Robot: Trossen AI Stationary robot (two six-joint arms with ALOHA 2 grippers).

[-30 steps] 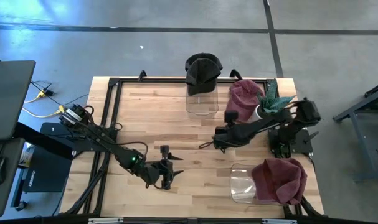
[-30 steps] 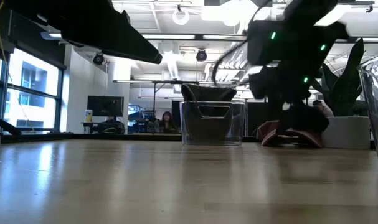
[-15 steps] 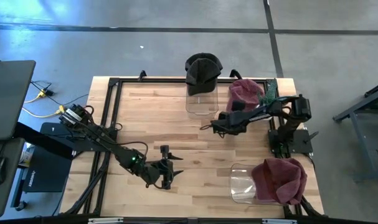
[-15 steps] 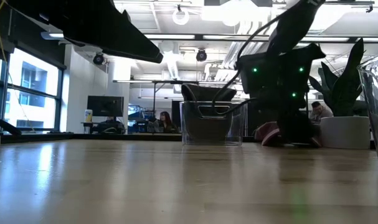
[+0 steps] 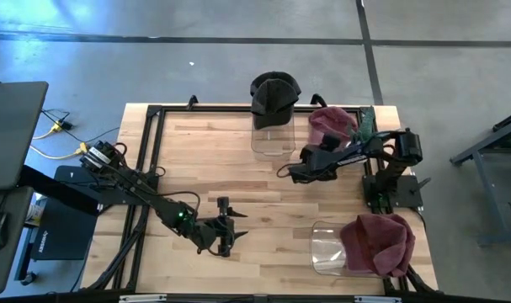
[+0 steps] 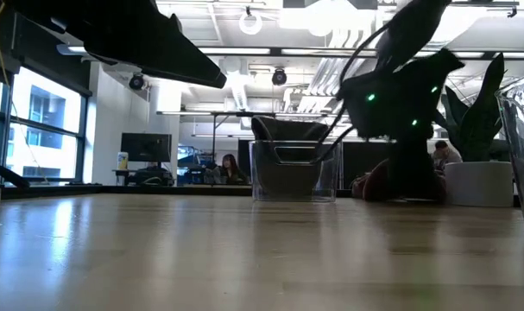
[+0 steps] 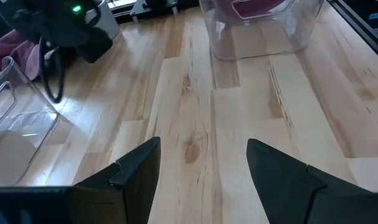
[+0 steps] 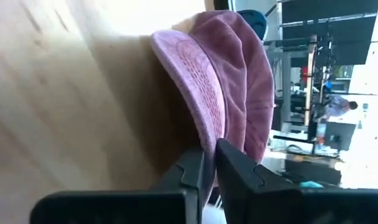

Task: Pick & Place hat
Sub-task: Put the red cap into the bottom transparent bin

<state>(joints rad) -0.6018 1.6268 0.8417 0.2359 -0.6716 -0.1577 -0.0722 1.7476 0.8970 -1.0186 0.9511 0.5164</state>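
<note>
Currently, right hand: fingers pinched nearly together on the brim of a maroon hat, which lies on the wooden desk toward its 1 o'clock corner in the overhead view, just beside a potted plant. Left hand: fingers spread wide, holding nothing, hovering over bare boards near 7 o'clock. Black cap: resting on a clear container at 12 o'clock. Second maroon hat: draped over another clear container at 5 o'clock
</note>
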